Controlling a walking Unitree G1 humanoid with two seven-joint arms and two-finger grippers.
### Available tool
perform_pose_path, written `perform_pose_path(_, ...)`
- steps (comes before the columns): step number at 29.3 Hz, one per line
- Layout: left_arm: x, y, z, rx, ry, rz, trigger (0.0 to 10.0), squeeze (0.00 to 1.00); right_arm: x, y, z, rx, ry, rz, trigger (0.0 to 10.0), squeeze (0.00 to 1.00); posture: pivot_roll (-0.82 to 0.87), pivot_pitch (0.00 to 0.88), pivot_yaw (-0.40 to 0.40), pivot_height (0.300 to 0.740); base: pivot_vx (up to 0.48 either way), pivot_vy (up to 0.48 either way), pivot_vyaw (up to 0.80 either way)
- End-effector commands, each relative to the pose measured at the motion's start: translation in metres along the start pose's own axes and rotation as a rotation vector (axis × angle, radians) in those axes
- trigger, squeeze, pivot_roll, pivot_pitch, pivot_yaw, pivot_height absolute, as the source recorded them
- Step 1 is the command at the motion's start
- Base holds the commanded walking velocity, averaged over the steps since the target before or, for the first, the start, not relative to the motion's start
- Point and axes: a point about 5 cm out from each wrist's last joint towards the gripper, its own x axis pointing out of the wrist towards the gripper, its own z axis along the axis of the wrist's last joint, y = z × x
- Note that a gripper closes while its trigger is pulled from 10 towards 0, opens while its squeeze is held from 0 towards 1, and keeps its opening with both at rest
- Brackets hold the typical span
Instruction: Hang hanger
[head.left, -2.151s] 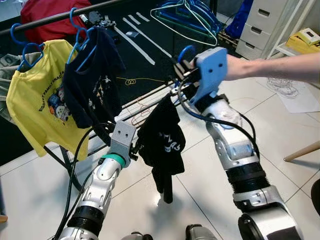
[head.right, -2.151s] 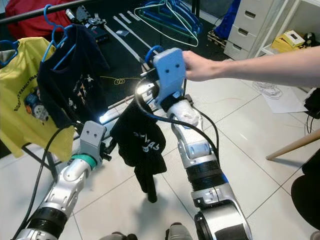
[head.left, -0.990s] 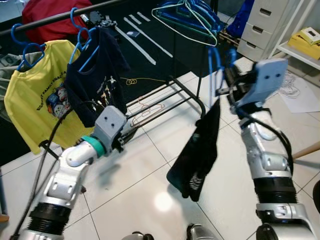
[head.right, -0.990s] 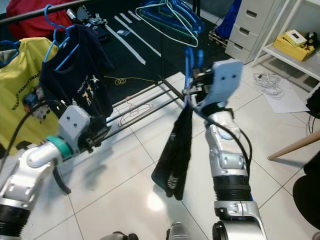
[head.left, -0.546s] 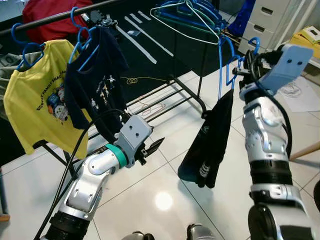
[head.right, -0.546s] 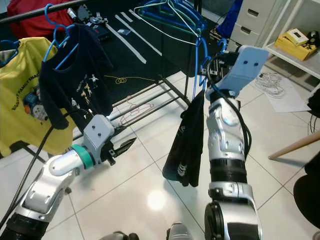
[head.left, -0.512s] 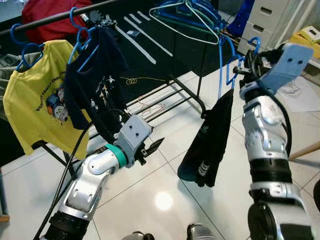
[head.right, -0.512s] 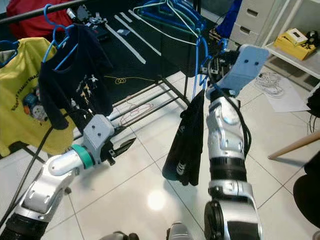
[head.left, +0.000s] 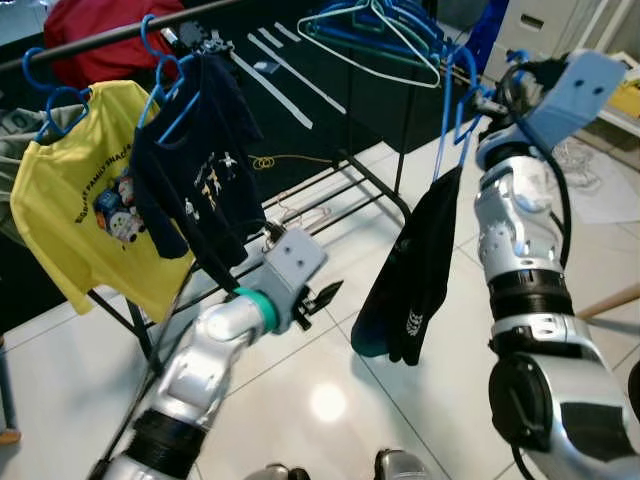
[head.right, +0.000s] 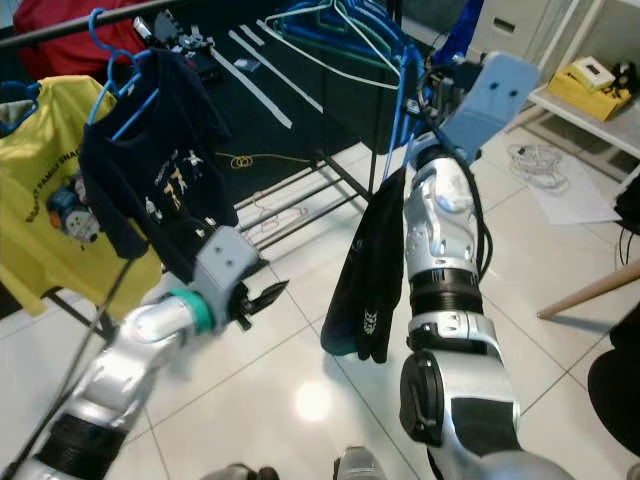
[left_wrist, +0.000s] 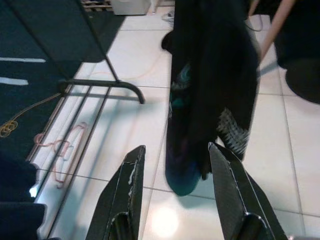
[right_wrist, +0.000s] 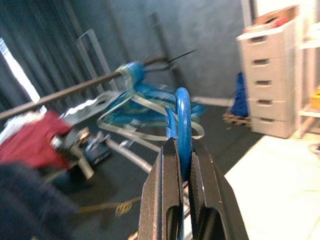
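Right gripper (right_wrist: 181, 200) pinches blue plastic hanger (right_wrist: 182, 122) carrying black garment (head.left: 412, 270), raised near dark metal rail (right_wrist: 75, 90), hook not yet over it. Left gripper (left_wrist: 175, 200) spread wide, empty, low beside garment. Hanging remains.

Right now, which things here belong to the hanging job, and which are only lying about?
Job:
- blue hanger, pinched in the right hand
- black garment on it
- rail

Lying about:
- yellow shirt
- navy shirt
- white drawers
- pink hanger on floor
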Motion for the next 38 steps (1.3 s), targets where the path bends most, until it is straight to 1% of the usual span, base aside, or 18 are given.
perform_pose_path(1,0.004,-0.004,-0.008,0.010,0.035,0.004,10.0,0.00,0.002,0.011,-0.001,-0.003,0.020,0.053,10.0,0.00,-0.13,0.055,0.092,0.740,0.000,0.000,0.00)
perform_pose_path(2,0.008,-0.002,-0.012,-0.021,0.051,0.047,10.0,0.00,-0.002,0.020,-0.012,-0.006,0.078,0.124,10.0,0.00,-0.13,0.061,0.084,0.740,0.000,0.000,0.00)
perform_pose_path(5,0.009,-0.001,-0.014,-0.045,0.064,0.078,10.0,0.00,-0.004,0.026,-0.019,-0.006,0.114,0.168,10.0,0.00,-0.13,0.063,0.082,0.740,0.000,0.000,0.00)
perform_pose_path(6,0.006,0.004,-0.016,-0.072,0.069,0.116,10.0,0.00,-0.010,0.031,-0.026,-0.018,0.142,0.218,10.0,0.00,-0.12,0.065,0.076,0.740,0.000,0.000,0.00)
perform_pose_path(7,-0.002,0.011,-0.017,-0.097,0.064,0.148,10.0,0.00,-0.017,0.035,-0.031,-0.047,0.150,0.265,10.0,0.00,-0.12,0.069,0.069,0.740,0.000,0.000,0.00)
perform_pose_path(8,-0.002,0.011,-0.017,-0.097,0.064,0.148,10.0,0.00,-0.017,0.035,-0.031,-0.047,0.150,0.265,10.0,0.00,-0.12,0.069,0.069,0.740,0.000,0.000,0.00)
perform_pose_path(10,-0.023,0.027,-0.019,-0.126,0.057,0.188,10.0,0.00,-0.030,0.037,-0.032,-0.104,0.131,0.328,10.0,0.00,-0.12,0.075,0.067,0.740,0.000,0.000,0.00)
perform_pose_path(11,-0.023,0.027,-0.019,-0.126,0.057,0.188,10.0,0.00,-0.030,0.037,-0.032,-0.104,0.131,0.328,10.0,0.00,-0.12,0.075,0.067,0.740,0.000,0.000,0.00)
perform_pose_path(12,-0.035,0.034,-0.020,-0.126,0.059,0.203,10.0,0.00,-0.036,0.038,-0.031,-0.115,0.120,0.349,10.0,0.00,-0.11,0.077,0.066,0.740,0.000,0.000,0.00)
perform_pose_path(14,-0.035,0.034,-0.020,-0.126,0.059,0.203,10.0,0.00,-0.036,0.038,-0.031,-0.115,0.120,0.349,10.0,0.00,-0.11,0.077,0.066,0.740,0.000,0.000,0.00)
perform_pose_path(15,-0.043,0.038,-0.021,-0.121,0.062,0.214,10.0,0.00,-0.041,0.039,-0.031,-0.125,0.110,0.362,10.0,0.00,-0.11,0.076,0.068,0.740,0.000,0.000,0.00)
perform_pose_path(18,-0.049,0.043,-0.023,-0.116,0.066,0.249,10.0,0.00,-0.044,0.043,-0.031,-0.101,0.100,0.360,10.0,0.00,-0.11,0.069,0.066,0.740,0.000,0.000,0.00)
perform_pose_path(24,-0.039,0.039,-0.022,-0.102,0.051,0.262,10.0,0.00,-0.040,0.046,-0.028,-0.035,0.096,0.328,10.0,0.00,-0.11,0.065,0.069,0.740,0.000,0.000,0.00)
perform_pose_path(27,-0.028,0.030,-0.012,-0.111,0.019,0.237,10.0,0.00,-0.026,0.052,-0.005,0.047,0.048,0.321,10.0,0.00,-0.12,0.059,0.076,0.740,0.000,0.000,0.00)
perform_pose_path(32,-0.022,0.025,-0.004,-0.126,0.007,0.206,10.0,0.00,-0.016,0.061,0.011,0.106,0.023,0.342,10.0,0.00,-0.12,0.057,0.077,0.740,0.000,0.000,0.00)
perform_pose_path(33,-0.017,0.022,-0.003,-0.120,0.013,0.187,10.0,0.00,-0.012,0.072,0.013,0.132,0.041,0.399,10.0,0.00,-0.11,0.055,0.076,0.740,0.000,0.000,0.00)
perform_pose_path(35,-0.006,0.017,-0.005,-0.091,0.036,0.149,10.0,0.00,-0.010,0.095,0.012,0.115,0.070,0.528,10.0,0.00,-0.11,0.055,0.070,0.740,0.000,0.000,0.00)
perform_pose_path(38,-0.004,0.015,-0.005,-0.083,0.042,0.141,10.0,0.00,-0.010,0.101,0.012,0.107,0.077,0.558,10.0,0.00,-0.11,0.055,0.070,0.740,0.000,0.000,0.00)
